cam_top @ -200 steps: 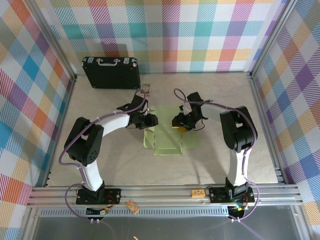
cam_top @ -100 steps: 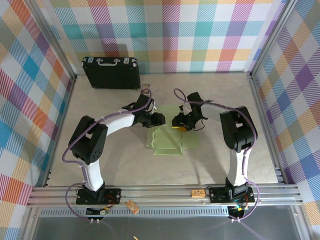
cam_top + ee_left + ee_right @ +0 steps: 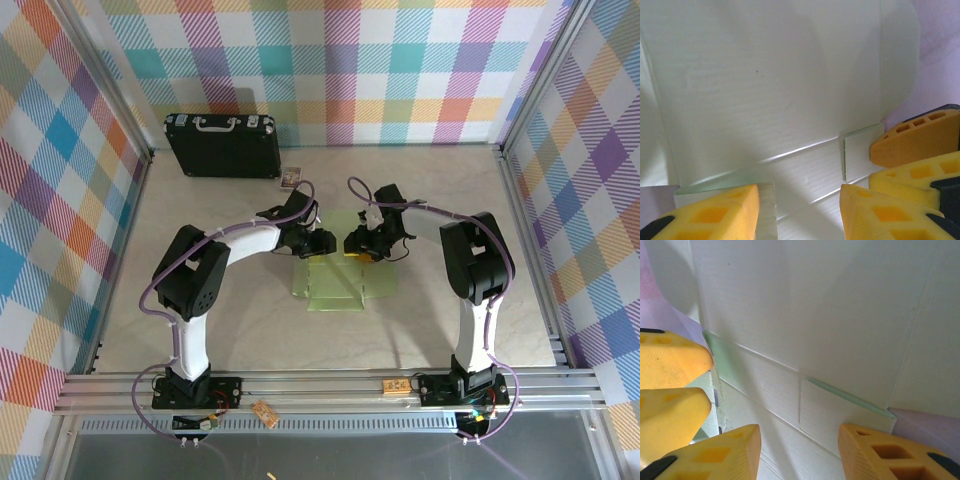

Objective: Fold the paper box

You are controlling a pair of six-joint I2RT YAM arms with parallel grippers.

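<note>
The paper box (image 3: pixel 336 283) is a pale green card cutout lying mid-table, with creases and rounded flaps. My left gripper (image 3: pixel 319 241) hangs over its far left part and my right gripper (image 3: pixel 356 244) over its far right part, their tips facing each other and close together. In the left wrist view the paper box (image 3: pixel 770 85) lies spread behind my left gripper (image 3: pixel 800 202), which stands open, one short tab beside its left finger (image 3: pixel 720 212). The right wrist view has the paper box (image 3: pixel 830 315) behind my right gripper (image 3: pixel 800 442), open too, nothing clamped.
A black case with a silver handle (image 3: pixel 222 145) stands at the back left by the checked wall. A tiny picture card (image 3: pixel 291 177) lies by the case's front right corner. The aluminium rail (image 3: pixel 330 385) with both arm bases runs along the near edge.
My left gripper has swung right, from the box's left edge in over the card toward the right gripper. The box's left side has shifted with it. The right arm has stayed still.
</note>
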